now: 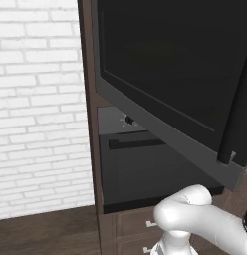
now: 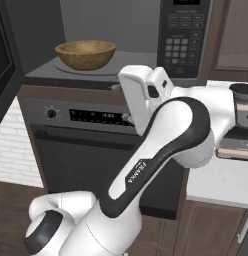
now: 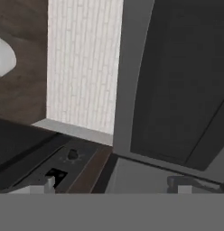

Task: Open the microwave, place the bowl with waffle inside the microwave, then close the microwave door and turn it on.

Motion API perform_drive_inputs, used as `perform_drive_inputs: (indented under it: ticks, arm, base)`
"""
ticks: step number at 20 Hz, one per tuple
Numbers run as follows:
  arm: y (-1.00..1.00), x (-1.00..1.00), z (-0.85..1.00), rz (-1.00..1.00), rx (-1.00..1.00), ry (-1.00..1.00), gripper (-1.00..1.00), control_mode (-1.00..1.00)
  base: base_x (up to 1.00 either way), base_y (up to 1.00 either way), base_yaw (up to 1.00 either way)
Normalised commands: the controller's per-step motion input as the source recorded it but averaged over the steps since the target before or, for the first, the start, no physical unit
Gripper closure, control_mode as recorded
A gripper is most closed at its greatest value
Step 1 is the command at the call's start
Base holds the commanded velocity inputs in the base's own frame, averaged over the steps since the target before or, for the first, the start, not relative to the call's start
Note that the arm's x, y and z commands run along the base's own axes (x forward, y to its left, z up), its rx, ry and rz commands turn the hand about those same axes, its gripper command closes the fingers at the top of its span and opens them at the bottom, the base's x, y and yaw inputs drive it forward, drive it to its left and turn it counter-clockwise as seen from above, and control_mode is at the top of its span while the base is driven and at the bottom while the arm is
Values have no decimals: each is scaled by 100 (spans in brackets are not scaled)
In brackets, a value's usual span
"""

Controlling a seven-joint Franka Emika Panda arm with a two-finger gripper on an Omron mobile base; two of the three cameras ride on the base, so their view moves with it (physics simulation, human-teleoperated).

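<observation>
microwave point(image 2: 185, 37): sits above the oven point(image 2: 86, 155); its button panel faces out
door point(image 1: 165, 89): swung wide open to the left; dark handle point(image 1: 234, 124) at its far edge
bowl point(image 2: 86, 54): brown, sitting inside the microwave on the round plate point(image 2: 63, 67)
fingers: spread apart, grasping nothing
coffee maker point(image 2: 241, 120): on the desk point(image 2: 221, 182) to the right

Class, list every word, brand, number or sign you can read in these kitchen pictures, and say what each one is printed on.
"FRANKA" on the robot arm's white link.
Microwave keypad buttons: marks too small to read.
Oven display strip: light marks, blurred, unreadable.
Oven knob tick marks: no legible numbers.
</observation>
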Motion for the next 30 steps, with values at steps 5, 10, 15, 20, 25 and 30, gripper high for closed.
perform_drive_inputs:
  ticks: [5, 10, 15, 20, 25, 30]
  arm:
    - [10, -100, -24, 17, 0, -1, -100, -100]
    - [43, -100, 0, 6, 0, 3, -100, -100]
    - [92, -100, 0, 0, 0, 8, -100, -100]
    - [73, -100, 0, -9, 6, 14, -100, -100]
    - [48, -77, 0, 8, 1, 17, -100, -100]
    - [88, -47, 0, 9, 0, 14, -100, -100]
  base:
    - [0, 0, 0]
    - [0, 0, 0]
    - [0, 0, 0]
    - [0, 0, 0]
    - [0, 0, 0]
    - [0, 0, 0]
